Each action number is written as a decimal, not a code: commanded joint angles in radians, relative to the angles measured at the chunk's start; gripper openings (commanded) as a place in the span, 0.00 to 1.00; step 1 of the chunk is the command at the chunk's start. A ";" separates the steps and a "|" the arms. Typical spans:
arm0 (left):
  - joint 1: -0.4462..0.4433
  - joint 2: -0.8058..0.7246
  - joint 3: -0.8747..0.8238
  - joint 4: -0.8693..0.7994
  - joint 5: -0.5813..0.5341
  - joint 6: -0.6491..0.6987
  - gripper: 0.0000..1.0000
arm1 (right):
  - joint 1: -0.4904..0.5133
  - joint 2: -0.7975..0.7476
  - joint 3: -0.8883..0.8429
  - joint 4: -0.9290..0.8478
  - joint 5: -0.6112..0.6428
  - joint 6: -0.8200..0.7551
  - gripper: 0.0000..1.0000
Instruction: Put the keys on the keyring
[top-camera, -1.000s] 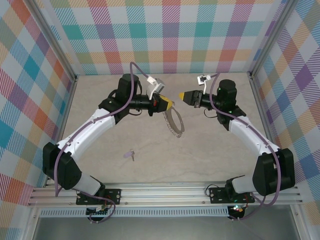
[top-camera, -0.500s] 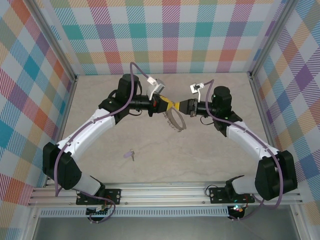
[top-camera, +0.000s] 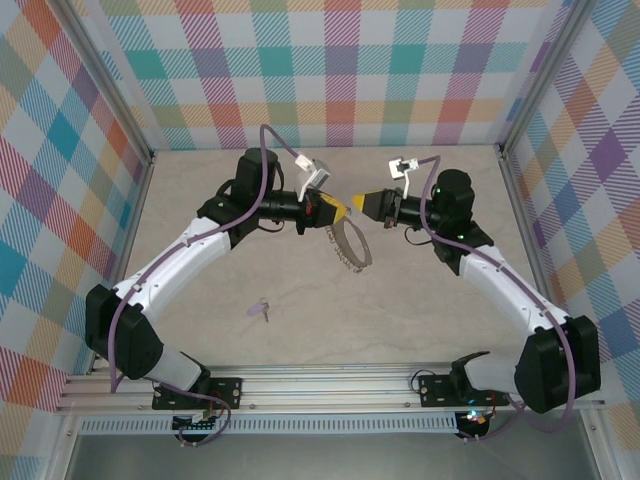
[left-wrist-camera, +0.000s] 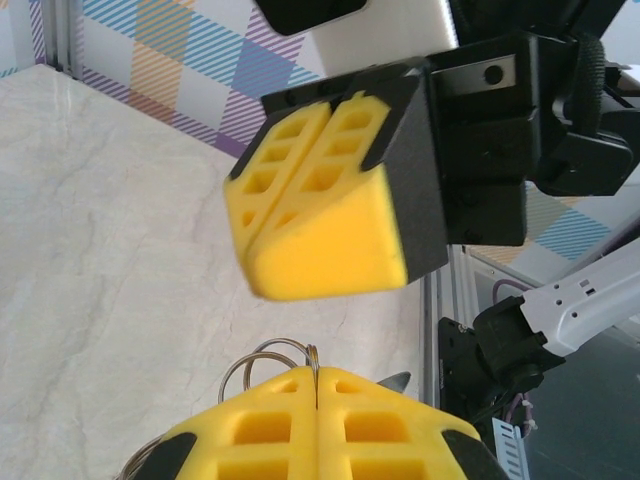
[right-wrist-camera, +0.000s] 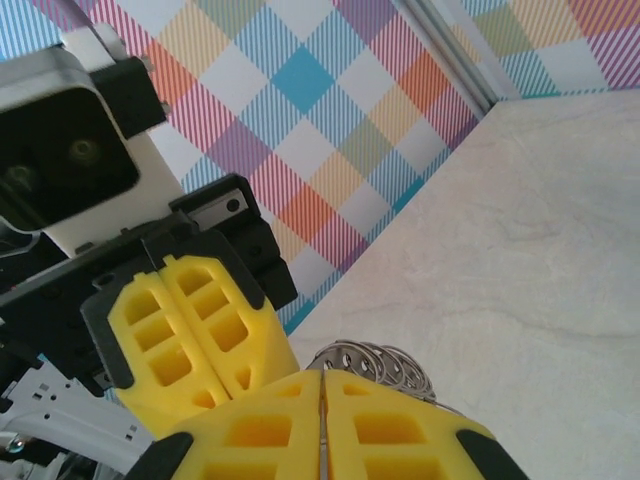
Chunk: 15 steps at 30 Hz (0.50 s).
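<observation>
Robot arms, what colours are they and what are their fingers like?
The left arm and right arm are white with black joints. Purple cables run along them. Left gripper and right gripper have chunky yellow wedge fingers with square holes.

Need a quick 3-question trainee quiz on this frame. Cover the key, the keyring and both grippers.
1. True or false: the key is already threaded on the keyring.
2. The left gripper is shut on: A the key, B the keyring, C nothing.
3. Fill in: the right gripper faces the left one with its jaws ___.

Key:
1. False. The key lies on the table, apart from both grippers.
2. B
3. shut
</observation>
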 joint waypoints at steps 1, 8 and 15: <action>-0.006 -0.013 0.016 0.036 0.034 0.001 0.00 | -0.026 -0.052 -0.042 0.055 0.015 0.016 0.12; -0.006 -0.007 0.029 0.034 0.041 -0.001 0.00 | -0.039 -0.089 -0.101 0.135 -0.093 0.061 0.35; -0.006 -0.003 0.042 0.031 0.054 -0.003 0.00 | -0.036 -0.050 -0.110 0.249 -0.209 0.125 0.35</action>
